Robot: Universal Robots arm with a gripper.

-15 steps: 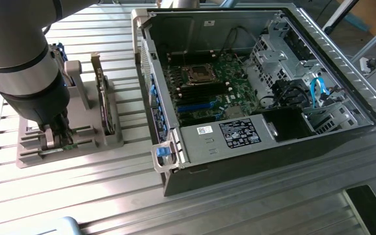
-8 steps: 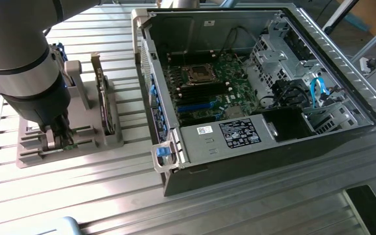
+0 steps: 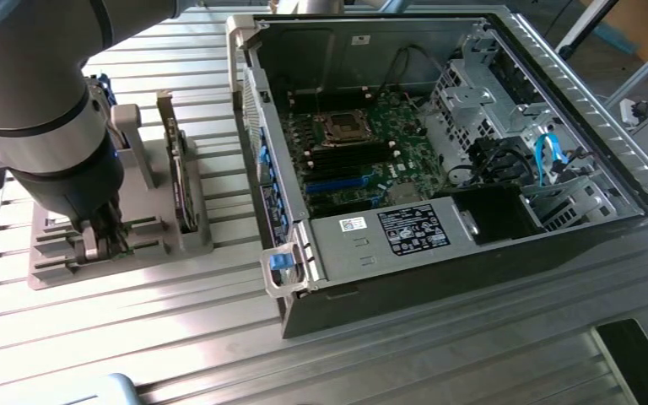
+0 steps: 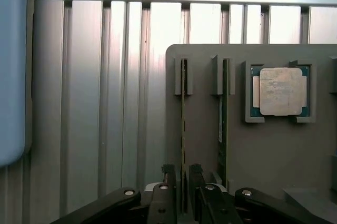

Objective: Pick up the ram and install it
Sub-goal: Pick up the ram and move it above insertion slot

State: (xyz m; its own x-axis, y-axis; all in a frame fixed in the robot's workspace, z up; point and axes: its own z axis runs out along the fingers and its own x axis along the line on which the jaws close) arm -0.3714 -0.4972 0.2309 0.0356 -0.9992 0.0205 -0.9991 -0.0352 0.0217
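Exterior view: the arm reaches down at the exterior view's left, its pincer (image 3: pixel 108 239) lowered into the grey slotted holder (image 3: pixel 63 263) on the ribbed metal counter (image 3: pixel 189 337), beside the open computer case (image 3: pixel 336 291).

Wrist view: the ram (image 4: pixel 183 124) stands on edge in a holder slot. The pincer (image 4: pixel 182 169) is partly open and straddles the ram's near end, one finger on each side with slim gaps, gripping nothing. A second stick (image 4: pixel 224 119) stands in the neighbouring slot, and a processor chip (image 4: pixel 279 91) lies beyond it.
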